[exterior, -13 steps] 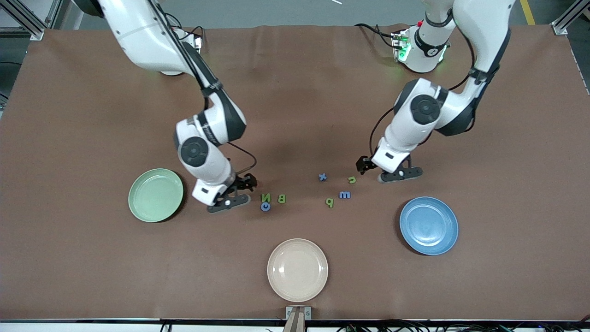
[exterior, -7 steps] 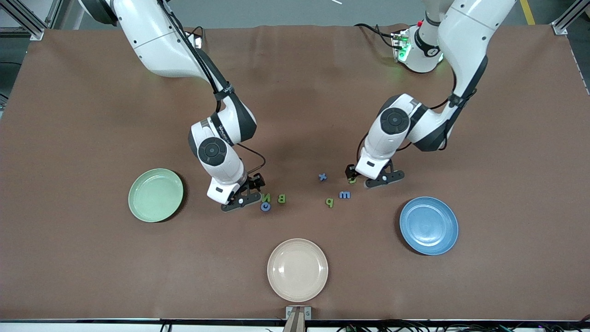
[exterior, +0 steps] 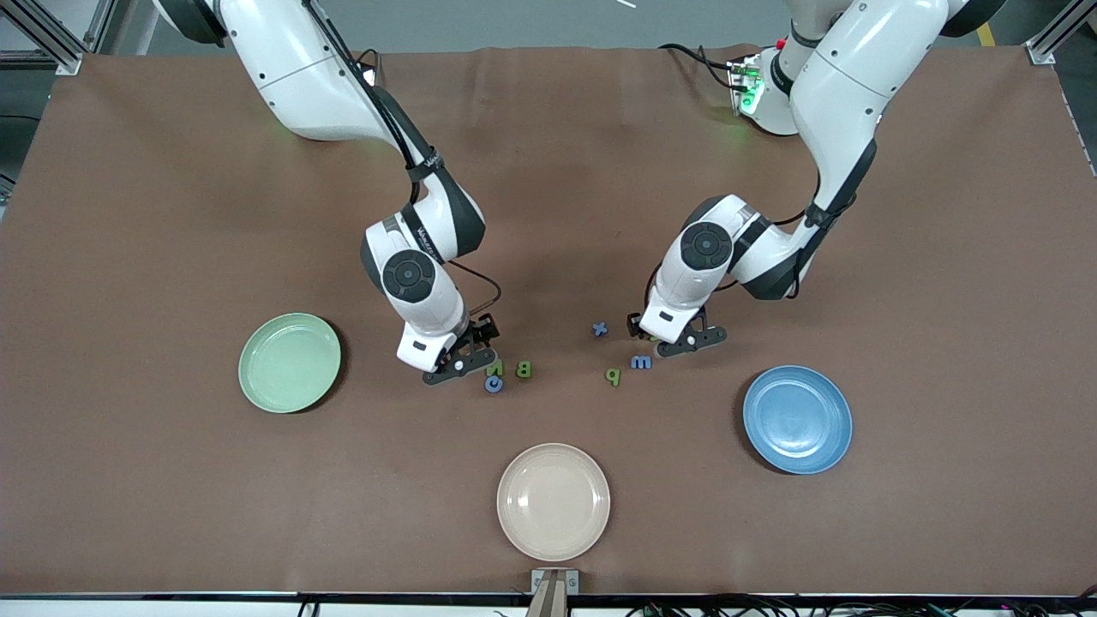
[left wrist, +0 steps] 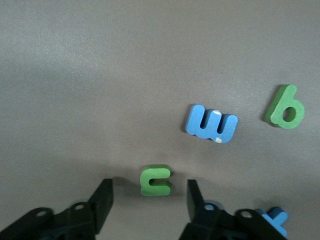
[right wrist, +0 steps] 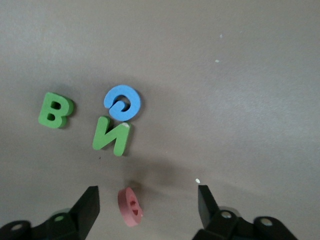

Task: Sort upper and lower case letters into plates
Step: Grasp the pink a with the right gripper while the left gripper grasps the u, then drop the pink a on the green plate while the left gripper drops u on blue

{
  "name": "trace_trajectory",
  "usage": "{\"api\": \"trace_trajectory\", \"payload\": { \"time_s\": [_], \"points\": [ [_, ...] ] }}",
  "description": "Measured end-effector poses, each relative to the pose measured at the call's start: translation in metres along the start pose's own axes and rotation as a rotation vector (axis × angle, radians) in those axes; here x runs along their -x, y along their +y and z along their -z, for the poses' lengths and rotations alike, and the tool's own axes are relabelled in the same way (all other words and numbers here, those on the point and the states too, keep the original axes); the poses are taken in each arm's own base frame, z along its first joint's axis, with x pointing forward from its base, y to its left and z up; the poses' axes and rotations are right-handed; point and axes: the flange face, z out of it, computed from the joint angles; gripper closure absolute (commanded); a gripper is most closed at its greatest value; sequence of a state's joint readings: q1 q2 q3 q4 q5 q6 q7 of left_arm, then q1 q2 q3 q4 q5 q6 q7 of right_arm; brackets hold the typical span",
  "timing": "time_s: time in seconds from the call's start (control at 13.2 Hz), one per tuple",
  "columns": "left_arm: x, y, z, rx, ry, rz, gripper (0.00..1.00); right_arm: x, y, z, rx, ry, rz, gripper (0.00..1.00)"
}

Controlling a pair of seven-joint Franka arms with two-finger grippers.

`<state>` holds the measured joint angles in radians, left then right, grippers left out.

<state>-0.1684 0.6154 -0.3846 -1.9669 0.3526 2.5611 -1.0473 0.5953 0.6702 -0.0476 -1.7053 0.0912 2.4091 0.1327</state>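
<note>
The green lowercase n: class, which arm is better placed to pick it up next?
Probably the left. The left gripper hangs open right over the green n, one finger on each side. The right gripper is open over a red letter.

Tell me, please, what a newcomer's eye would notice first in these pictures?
Both arms reaching down to the tiny letters at the table's middle: the left pincer open around the green n, the right pincer open around a red letter. Three plates wait nearer the front camera: mint green plate, cream plate, blue plate.
</note>
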Motion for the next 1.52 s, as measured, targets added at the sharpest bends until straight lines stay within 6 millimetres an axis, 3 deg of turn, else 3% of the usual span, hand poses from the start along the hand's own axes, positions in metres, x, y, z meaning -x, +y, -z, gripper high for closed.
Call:
{"api": "trace_trajectory", "payload": {
  "time_s": [0.08,0.15,0.38,0.46,0.61,0.76,0.99,1.14,1.37,1.44,1.52],
  "points": [
    [0.000,0.000,-0.001,0.000,-0.002,0.001,0.44,0.002,-0.002,-0.002,0.001,-0.005,0.003,0.22],
    [-0.001,0.001,-0.002,0.001,-0.002,0.002,0.55,0.004,-0.003,-0.005,0.002,-0.008,0.006,0.26],
    [-0.006,0.002,-0.003,0.005,0.000,0.007,0.96,0.011,-0.005,-0.013,0.002,0.004,0.011,0.51],
    [-0.008,0.003,-0.002,0.007,0.002,0.008,1.00,0.013,-0.007,-0.015,0.002,0.004,0.013,0.72],
    [-0.010,0.003,0.000,0.010,0.007,0.011,1.00,0.013,-0.009,-0.016,0.002,0.004,0.016,1.00],
    [-0.032,0.002,0.015,0.019,0.037,0.031,1.00,0.014,-0.009,-0.016,0.003,0.001,0.008,1.00],
    [-0.100,-0.025,0.062,-0.046,0.116,0.029,1.00,0.013,0.002,-0.014,0.016,-0.021,-0.006,1.00],
    [-0.145,-0.062,0.088,-0.073,0.143,-0.005,1.00,0.005,0.047,0.008,0.031,-0.085,0.021,1.00],
    [-0.193,-0.141,0.093,-0.102,0.135,-0.086,0.97,0.004,0.182,0.074,-0.002,-0.137,0.102,1.00],
    [-0.204,-0.166,0.089,-0.111,0.125,-0.104,0.96,0.012,0.226,0.085,-0.015,-0.143,0.121,1.00],
    [-0.211,-0.187,0.083,-0.117,0.110,-0.111,0.95,0.022,0.263,0.087,-0.026,-0.149,0.128,0.92]
  ]
}}
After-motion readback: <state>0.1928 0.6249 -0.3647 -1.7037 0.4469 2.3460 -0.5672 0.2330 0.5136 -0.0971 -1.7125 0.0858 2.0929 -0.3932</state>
